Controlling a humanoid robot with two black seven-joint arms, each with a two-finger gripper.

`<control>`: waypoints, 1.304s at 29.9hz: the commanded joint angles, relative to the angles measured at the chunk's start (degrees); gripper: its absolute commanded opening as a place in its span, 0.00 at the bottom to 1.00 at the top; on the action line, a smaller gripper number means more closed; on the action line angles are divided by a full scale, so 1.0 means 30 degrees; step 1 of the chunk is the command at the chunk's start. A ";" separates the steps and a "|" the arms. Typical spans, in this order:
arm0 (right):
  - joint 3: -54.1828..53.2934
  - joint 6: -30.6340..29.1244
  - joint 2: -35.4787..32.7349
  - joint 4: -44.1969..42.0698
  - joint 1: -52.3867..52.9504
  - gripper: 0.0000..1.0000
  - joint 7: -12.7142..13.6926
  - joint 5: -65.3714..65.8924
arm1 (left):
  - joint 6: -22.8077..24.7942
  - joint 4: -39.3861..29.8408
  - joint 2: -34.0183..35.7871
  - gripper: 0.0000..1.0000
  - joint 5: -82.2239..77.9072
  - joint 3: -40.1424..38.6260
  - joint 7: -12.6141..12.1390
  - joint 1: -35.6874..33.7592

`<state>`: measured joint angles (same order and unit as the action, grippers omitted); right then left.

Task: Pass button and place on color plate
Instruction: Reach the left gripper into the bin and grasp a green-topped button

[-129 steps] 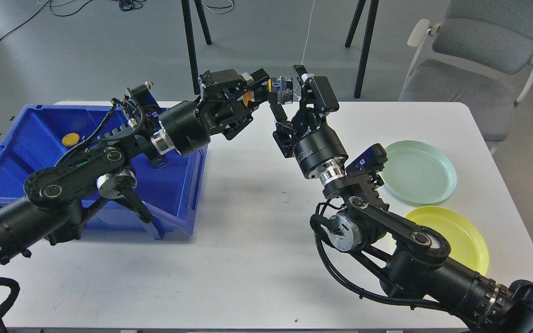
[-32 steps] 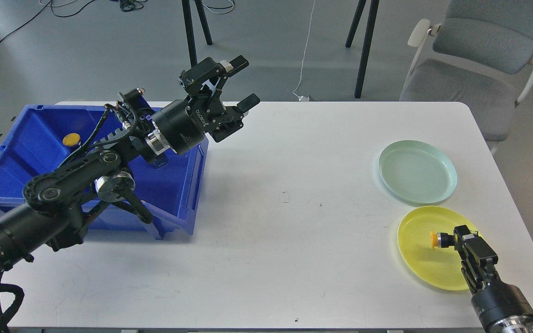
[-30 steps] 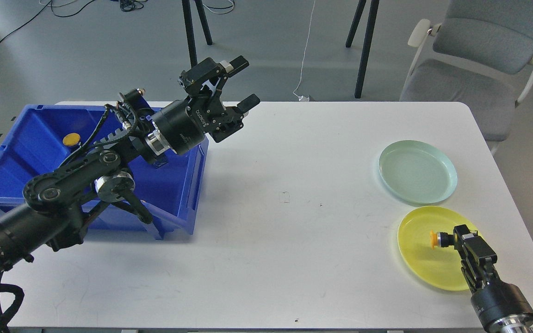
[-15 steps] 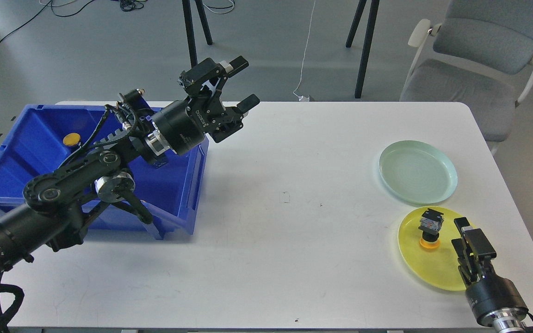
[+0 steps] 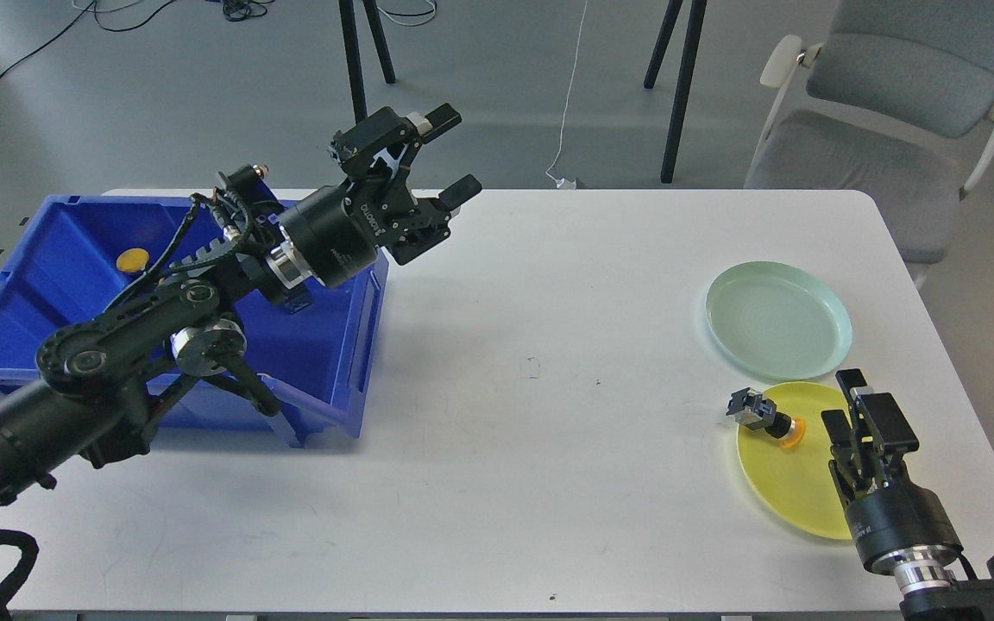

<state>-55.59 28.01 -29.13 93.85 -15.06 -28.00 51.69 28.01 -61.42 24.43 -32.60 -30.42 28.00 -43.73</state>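
A button (image 5: 764, 417) with a yellow-orange cap and black body lies tilted on the left rim of the yellow plate (image 5: 786, 487), its black end sticking out over the table. My right gripper (image 5: 842, 398) is open and empty, just right of the button, over the yellow plate. My left gripper (image 5: 452, 153) is open and empty, raised above the table beside the blue bin (image 5: 48, 259). Another yellow button (image 5: 131, 259) lies inside the bin.
A pale green plate (image 5: 778, 320) sits behind the yellow plate. The blue bin stands on the table's left side. A grey chair (image 5: 894, 112) and stand legs (image 5: 678, 86) are beyond the table's far edge.
My right gripper let go of the button on the yellow plate and drew back. The button tipped over toward the plate's left rim. The plate shifted slightly. My left arm barely moved.
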 commanded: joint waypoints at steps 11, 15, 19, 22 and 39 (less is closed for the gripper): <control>0.0132 -0.0002 0.0892 0.1325 0.3992 0.99 0.0000 -0.4132 | -0.0004 -0.3637 0.9431 0.94 -0.7601 -0.0554 -0.0001 -0.0568; 0.0162 -0.0002 0.0922 0.1178 0.4052 0.99 0.0000 -0.4192 | -0.0004 -0.2470 1.0226 0.96 -1.5368 0.1138 -0.0001 -0.1736; 0.0162 -0.0002 0.0893 0.1148 0.3789 0.99 0.0000 -0.4192 | -0.0004 -0.0419 1.0402 0.95 -1.8280 0.5500 -0.0001 -0.3992; 0.0191 -0.0002 0.0893 0.1148 0.3496 0.99 0.0000 -0.4192 | -0.0166 0.1717 1.0373 0.95 -1.9451 0.7002 -0.0001 -0.4640; 0.0074 -0.0002 0.0893 0.0943 0.3027 0.99 0.0000 -0.4221 | -0.0958 0.5443 0.8646 0.95 -2.0890 0.7327 -0.0001 -0.3616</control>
<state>-55.25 28.00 -26.46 96.69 -5.90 -28.00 39.08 25.18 -46.14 51.55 -95.36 -8.43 28.01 -54.77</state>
